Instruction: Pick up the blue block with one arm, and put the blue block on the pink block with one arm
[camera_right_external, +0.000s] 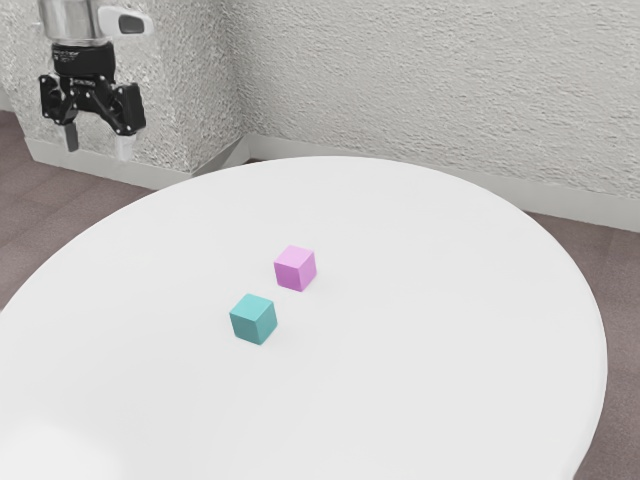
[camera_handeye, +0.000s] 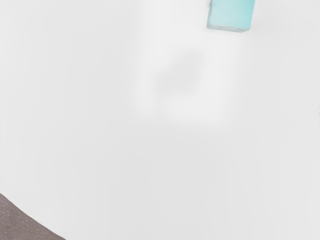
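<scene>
At the exterior view's left, the black gripper (camera_right_external: 96, 140) hangs high before the textured wall (camera_right_external: 420, 80), its fingers spread apart and holding nothing. Out on the round white table (camera_right_external: 460, 340) sits the blue block (camera_right_external: 253, 319) (more teal than blue), just beside the pink block (camera_right_external: 295, 267), the two apart.

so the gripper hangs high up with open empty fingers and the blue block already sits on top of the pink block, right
Not quite. The exterior view shows the blue block resting on the table beside the pink block, apart from it, not on top. The gripper does hang high up with open, empty fingers.
</scene>
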